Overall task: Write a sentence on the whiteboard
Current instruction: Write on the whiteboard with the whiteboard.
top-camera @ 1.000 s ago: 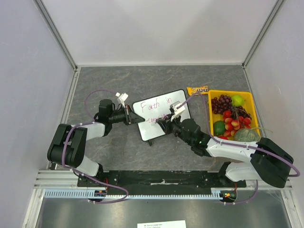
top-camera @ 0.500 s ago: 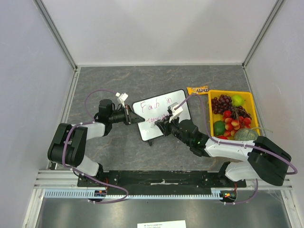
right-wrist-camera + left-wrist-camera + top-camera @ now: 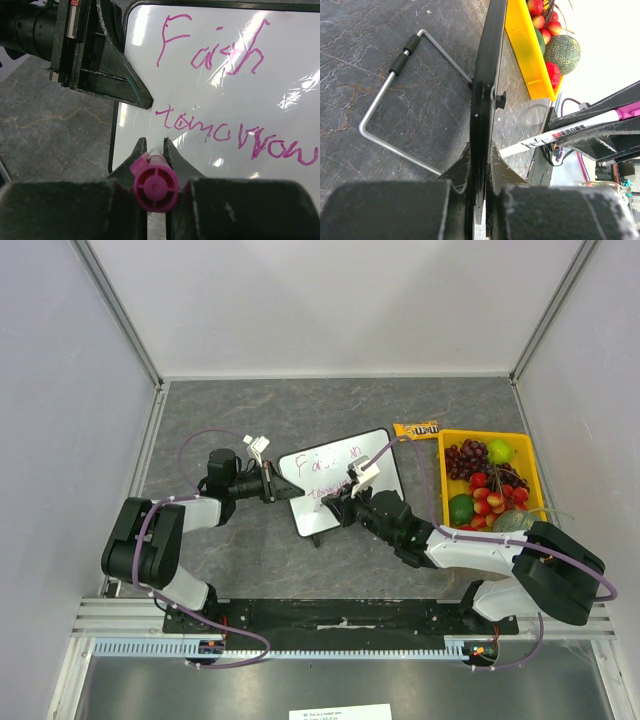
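Grey table point(image 3: 250, 410) carries whiteboard point(image 3: 310, 508), candy packet point(image 3: 417, 429), yellow tray point(image 3: 480, 434).

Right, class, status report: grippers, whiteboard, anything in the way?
Left gripper shut on whiteboard edge. Right gripper shut on pink marker, pointing at board. Sentence at two lines. Yellow fruit tray beside board, apart.

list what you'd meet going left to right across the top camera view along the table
left gripper → whiteboard → candy packet → yellow tray
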